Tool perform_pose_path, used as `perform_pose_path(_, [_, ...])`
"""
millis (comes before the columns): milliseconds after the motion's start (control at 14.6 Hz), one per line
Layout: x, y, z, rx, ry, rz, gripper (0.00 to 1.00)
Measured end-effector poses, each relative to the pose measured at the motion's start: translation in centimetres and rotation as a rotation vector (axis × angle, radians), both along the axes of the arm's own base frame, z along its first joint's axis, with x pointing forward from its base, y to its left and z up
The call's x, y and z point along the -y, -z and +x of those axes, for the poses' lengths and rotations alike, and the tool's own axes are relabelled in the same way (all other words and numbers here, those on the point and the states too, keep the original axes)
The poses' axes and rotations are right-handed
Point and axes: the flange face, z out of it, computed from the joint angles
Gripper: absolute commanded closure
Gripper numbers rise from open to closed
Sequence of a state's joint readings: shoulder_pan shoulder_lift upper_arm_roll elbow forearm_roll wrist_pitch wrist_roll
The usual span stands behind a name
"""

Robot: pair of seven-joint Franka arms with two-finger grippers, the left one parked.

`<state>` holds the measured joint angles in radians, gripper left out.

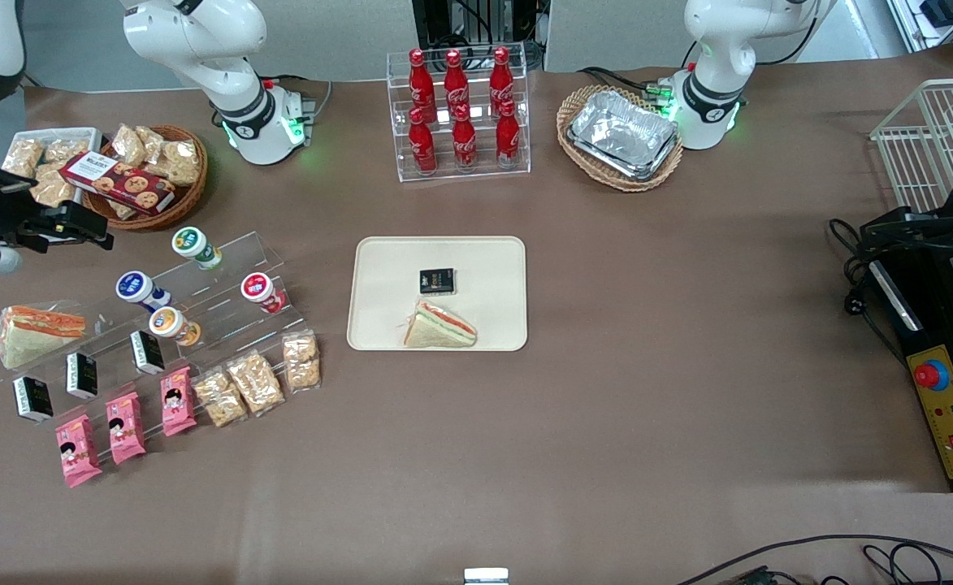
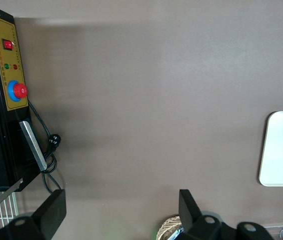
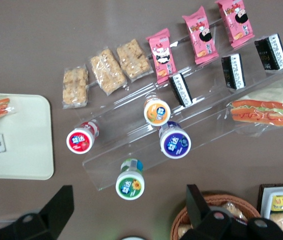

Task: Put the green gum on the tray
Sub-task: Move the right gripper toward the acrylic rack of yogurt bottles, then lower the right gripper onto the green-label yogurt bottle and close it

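In the front view, the small cylindrical green gum bottle with its white, green-labelled lid [image 1: 192,244] was seen lying tilted on the top step of a clear acrylic tiered stand [image 1: 224,280], toward the working arm's end of the table, farther from the camera than the blue-lidded bottle [image 1: 136,288] and the red-lidded bottle [image 1: 260,290]. The large flat cream-beige rectangular tray [image 1: 492,268] lay well apart at the table's middle, already carrying a small black packet [image 1: 436,281] and a wrapped triangular sandwich [image 1: 440,327]. The black two-finger gripper [image 1: 78,227] was seen above the table beside the stand, near a wicker basket of snacks [image 1: 188,195]. The left wrist view showed mostly bare table, with a corner of the tray [image 2: 281,150] and part of a black machine. In the right wrist view, the green gum [image 3: 130,183] was seen below the gripper [image 3: 130,212], whose fingers were spread apart with nothing between them. The bottle was judged light, rigid and rather slick, liable to roll on the sloped step; it would best be taken across the banded body just under the lid.
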<state>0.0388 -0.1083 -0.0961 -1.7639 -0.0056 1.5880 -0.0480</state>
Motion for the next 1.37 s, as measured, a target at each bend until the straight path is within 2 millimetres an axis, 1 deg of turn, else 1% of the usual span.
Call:
perform_pose_path(68, [0.0,0.7,-0.6,0.026,-0.002,-0.005,0.00])
perform_pose_path(411, [-0.4,4.8,-4.8,0.083,-0.015,-0.002,0.00])
perform_pose_path(548, [-0.5,6.8,-5.8,0.101,-0.017,0.000,0.00])
perform_pose_path(822, [-0.7,11.4,-7.3,0.115,-0.020,0.002,0.00])
perform_pose_path(890, [-0.7,12.3,-7.6,0.113,-0.021,-0.001,0.00])
perform_pose_path(1233, [-0.8,14.7,-9.9,0.104,-0.028,-0.005,0.00])
perform_pose_path(1370, [-0.9,16.0,-10.6,0.113,-0.029,-0.004,0.00])
